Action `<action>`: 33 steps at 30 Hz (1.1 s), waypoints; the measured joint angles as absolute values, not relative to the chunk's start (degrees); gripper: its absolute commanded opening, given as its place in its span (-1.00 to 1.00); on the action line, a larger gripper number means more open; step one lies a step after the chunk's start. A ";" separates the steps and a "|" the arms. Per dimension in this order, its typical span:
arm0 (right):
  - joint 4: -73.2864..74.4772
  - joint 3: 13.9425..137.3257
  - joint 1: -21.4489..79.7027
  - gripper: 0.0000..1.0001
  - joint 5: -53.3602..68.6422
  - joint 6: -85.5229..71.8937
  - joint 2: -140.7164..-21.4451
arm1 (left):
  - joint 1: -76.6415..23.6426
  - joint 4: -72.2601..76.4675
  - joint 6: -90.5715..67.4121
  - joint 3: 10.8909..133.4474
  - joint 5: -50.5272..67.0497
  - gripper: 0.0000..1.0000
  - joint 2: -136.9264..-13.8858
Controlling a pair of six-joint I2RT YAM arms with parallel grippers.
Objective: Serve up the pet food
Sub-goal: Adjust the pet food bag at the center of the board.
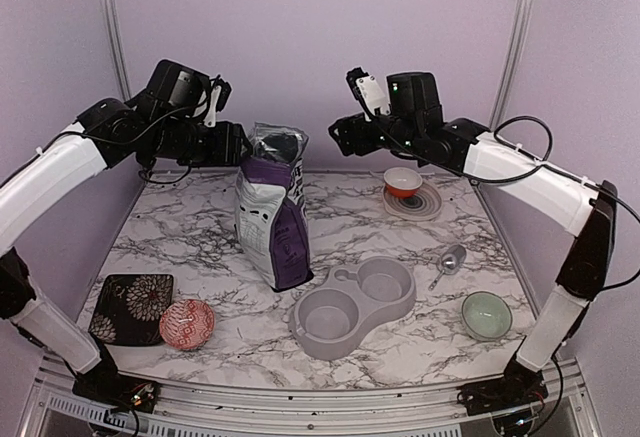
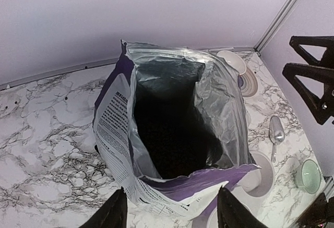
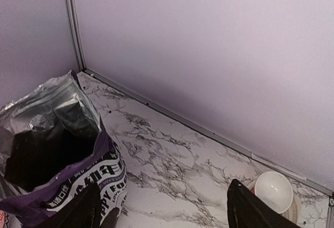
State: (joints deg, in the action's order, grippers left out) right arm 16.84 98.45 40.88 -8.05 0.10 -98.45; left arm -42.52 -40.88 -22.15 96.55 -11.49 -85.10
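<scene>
The purple puppy food bag (image 1: 272, 209) stands upright at the table's middle with its top torn open. In the left wrist view its foil-lined mouth (image 2: 172, 118) is dark inside, and the pet food shows only as a dark mass (image 2: 169, 134); single pellets cannot be made out. My left gripper (image 1: 236, 143) hovers at the bag's upper left, open (image 2: 175, 215), its fingers wide apart over the bag's near rim and holding nothing. My right gripper (image 1: 340, 137) hangs to the right of the bag top, apart from it, open (image 3: 162, 212) and empty. The grey double-bowl feeder (image 1: 352, 305) lies in front of the bag.
A metal scoop (image 1: 448, 260) lies right of the feeder, with a green bowl (image 1: 486, 315) nearer the front. A white and red bowl (image 1: 403, 181) sits on a striped plate at the back right. A red patterned bowl (image 1: 187, 323) and dark square plate (image 1: 131, 307) are at the front left.
</scene>
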 measured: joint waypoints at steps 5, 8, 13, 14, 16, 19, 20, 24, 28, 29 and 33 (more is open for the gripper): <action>15.18 89.62 40.07 0.60 -8.75 -0.67 -95.48 | -42.65 -41.30 -24.27 96.55 -12.45 0.13 -86.19; 14.61 85.80 39.94 0.60 -9.06 -1.21 -94.28 | -42.65 -41.58 -25.39 96.82 -14.09 0.04 -87.72; 12.93 80.01 39.90 0.60 -9.26 -2.02 -92.03 | -42.63 -41.71 -25.82 99.13 -17.21 -0.21 -91.55; 12.64 79.07 39.88 0.61 -9.30 -2.13 -91.55 | -42.54 -41.58 -25.80 99.50 -17.69 -0.35 -92.05; 12.45 77.38 39.81 0.61 -9.41 -2.28 -90.50 | -42.26 -40.80 -25.41 99.61 -18.15 -0.79 -92.73; 11.49 75.50 39.57 0.61 -9.58 -2.50 -89.30 | -40.84 -39.24 -24.88 99.59 -17.08 -1.00 -93.76; 11.27 74.89 39.46 0.61 -9.65 -2.57 -88.90 | -40.14 -38.65 -24.49 99.59 -16.19 -1.00 -94.04; 10.66 72.84 39.05 0.60 -9.80 -2.83 -87.99 | -36.97 -37.01 -21.17 99.59 -10.94 -1.00 -95.02; 9.91 71.57 38.74 0.61 -9.76 -2.98 -87.85 | -33.82 -36.80 -15.86 100.77 -5.10 -1.00 -95.66; 9.78 71.29 38.65 0.60 -9.74 -2.98 -87.85 | -32.91 -37.10 -14.35 101.41 -3.40 -1.00 -95.96; 9.37 70.63 38.35 0.60 -9.37 -2.98 -87.85 | -29.08 -39.35 -8.47 105.65 1.15 -1.00 -98.56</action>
State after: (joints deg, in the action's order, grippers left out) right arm 9.37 70.63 38.35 -9.37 -2.98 -87.85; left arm -29.08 -39.35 -8.47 105.65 1.15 -98.56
